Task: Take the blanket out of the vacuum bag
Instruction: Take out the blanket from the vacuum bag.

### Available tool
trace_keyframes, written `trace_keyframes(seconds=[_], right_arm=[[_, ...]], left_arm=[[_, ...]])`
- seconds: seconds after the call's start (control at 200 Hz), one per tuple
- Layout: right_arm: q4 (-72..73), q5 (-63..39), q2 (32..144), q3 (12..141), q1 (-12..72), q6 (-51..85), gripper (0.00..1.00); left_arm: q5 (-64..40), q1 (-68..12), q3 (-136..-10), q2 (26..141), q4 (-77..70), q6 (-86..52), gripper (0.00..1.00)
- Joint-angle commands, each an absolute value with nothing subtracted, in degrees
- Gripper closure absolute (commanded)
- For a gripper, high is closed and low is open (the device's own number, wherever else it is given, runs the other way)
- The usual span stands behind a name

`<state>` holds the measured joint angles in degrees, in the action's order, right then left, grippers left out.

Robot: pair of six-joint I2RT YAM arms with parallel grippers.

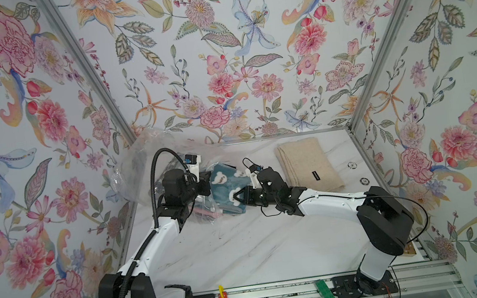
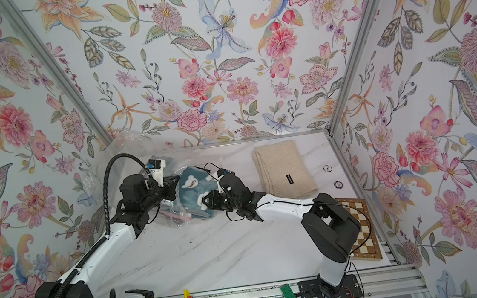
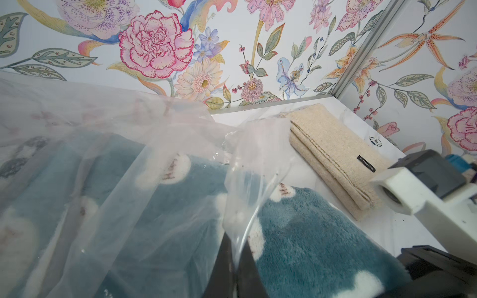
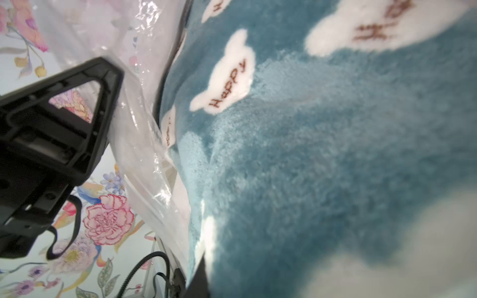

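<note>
The blanket (image 1: 225, 184), teal with white clouds, lies at the far left of the table (image 1: 244, 249); its bare end points toward the right arm, and the rest runs back leftward inside the vacuum bag (image 1: 137, 172); the left gripper (image 1: 206, 185) is pressed together on the bag's mouth film, just beside the fleece; the right gripper (image 1: 235, 198) touches the blanket's near corner, but its grip cannot be told.

- Your right pincer (image 1: 235, 198) sinks its tips into the blanket (image 1: 228, 179); the fleece hides whether they grip.
- The left wrist view's edge cuts off the left pincer (image 3: 233, 278).
- The vacuum bag (image 3: 103, 154) clouds the blanket's covered part.
- The right arm (image 2: 329, 231) hides most of the chessboard (image 2: 364, 233).
- The label (image 1: 315, 174) on the beige cloth (image 1: 304, 160) is too small to read in both top views.
</note>
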<state>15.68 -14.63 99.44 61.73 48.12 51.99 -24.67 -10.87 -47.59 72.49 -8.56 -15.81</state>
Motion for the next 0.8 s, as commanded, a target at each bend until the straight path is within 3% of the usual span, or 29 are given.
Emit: trace_keyframes(seconds=[0.0,0.075,0.23,0.505,0.55,0.58,0.62,0.655,0.796], right_arm=[[22.3,-14.87,100.43,60.42,48.08,52.0,0.56],[24.13,-14.66,100.94,59.21,47.84,52.67,0.41],[26.24,-15.83,103.18,58.82,47.17,54.67,0.25],[27.38,-20.59,110.01,64.22,48.03,56.6,0.22],[27.4,-21.47,111.16,65.53,48.3,56.6,0.3],[27.57,-22.18,111.75,66.34,48.34,56.67,0.48],[28.16,-22.64,112.05,66.62,48.35,57.13,0.83],[28.95,-22.68,111.6,66.24,48.36,57.51,1.0],[29.59,-21.23,106.82,62.31,48.32,57.1,1.0]], left_arm=[[-23.54,-10.28,-48.6,72.51,-7.75,-14.85,1.0],[-23.89,-10.34,-48.6,72.32,-7.82,-15.02,1.0],[-24.52,-10.28,-48.54,71.96,-8.13,-15.45,1.0],[-25.0,-10.28,-48.6,71.81,-8.34,-15.73,1.0],[-24.9,-10.29,-48.6,71.72,-8.26,-15.64,1.0],[-24.81,-10.29,-48.6,71.56,-8.13,-15.58,1.0],[-24.71,-10.3,-48.52,71.3,-8.18,-15.6,1.0],[-24.54,-10.28,-48.43,71.07,-8.22,-15.47,1.0],[-24.57,-10.39,-48.43,70.64,-8.31,-15.6,1.0]])
